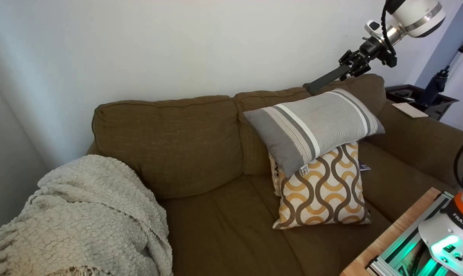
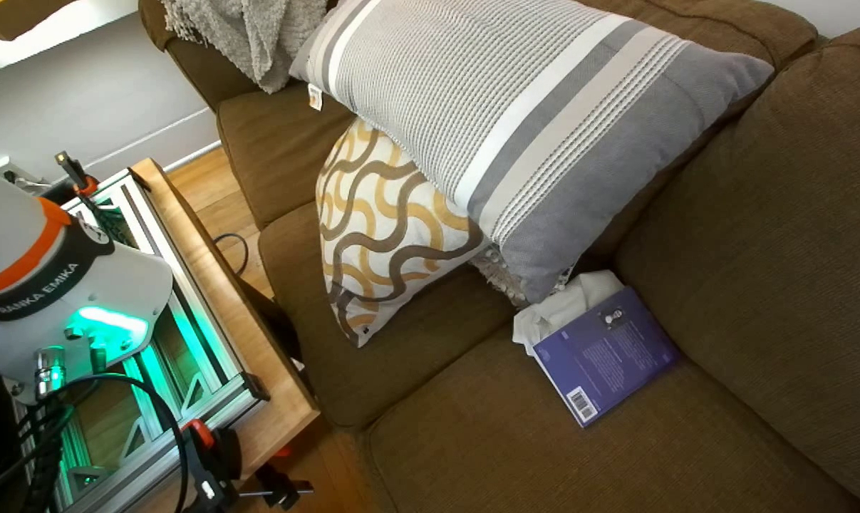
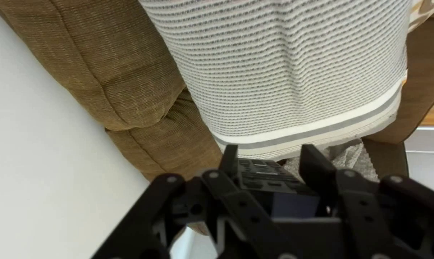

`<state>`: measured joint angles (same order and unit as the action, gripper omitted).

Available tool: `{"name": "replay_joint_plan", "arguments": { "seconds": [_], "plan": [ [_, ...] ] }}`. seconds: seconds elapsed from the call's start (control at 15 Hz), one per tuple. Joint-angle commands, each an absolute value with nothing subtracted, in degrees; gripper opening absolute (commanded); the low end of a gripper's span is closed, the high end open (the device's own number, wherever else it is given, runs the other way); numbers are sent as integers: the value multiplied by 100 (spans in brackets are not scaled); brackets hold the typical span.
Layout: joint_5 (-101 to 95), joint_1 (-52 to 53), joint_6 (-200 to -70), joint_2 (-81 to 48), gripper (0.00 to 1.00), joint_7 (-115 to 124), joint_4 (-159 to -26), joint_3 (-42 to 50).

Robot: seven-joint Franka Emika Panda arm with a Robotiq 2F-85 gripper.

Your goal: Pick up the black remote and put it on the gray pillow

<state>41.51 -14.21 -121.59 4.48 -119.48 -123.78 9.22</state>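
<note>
The black remote (image 1: 328, 78) hangs tilted from my gripper (image 1: 348, 69) in an exterior view, in front of the sofa back's top edge. In the wrist view, the remote (image 3: 267, 176) lies between the two fingers of my gripper (image 3: 270, 153), its buttons showing. The large gray pillow (image 1: 327, 119) with pale stripes leans on the sofa, below the remote. The gray pillow shows in both exterior views (image 2: 501, 107) and fills the upper middle of the wrist view (image 3: 285, 72). The remote appears apart from the pillow. The gripper is out of the frame in an exterior view.
A mustard-and-white lattice cushion (image 1: 323, 191) stands under the gray pillow on the brown sofa (image 1: 212, 230). A purple book (image 2: 608, 356) lies on the seat beside them. A fluffy blanket (image 1: 89, 214) covers the sofa's end. The wall (image 1: 177, 46) rises behind the sofa back.
</note>
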Motion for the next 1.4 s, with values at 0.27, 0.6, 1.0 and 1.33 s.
{"name": "replay_joint_plan", "arguments": {
  "seconds": [0.27,0.6,1.0,1.33],
  "plan": [
    [4037,-1187,-12106,191,23,-12228,-12331,1014],
    [4114,-1050,-12101,-241,23,-12620,-12144,931],
    [3596,-1006,-12407,-756,23,-12881,-11859,813],
    [1942,-971,-13620,-852,23,-12288,-12044,825]
  ]
}}
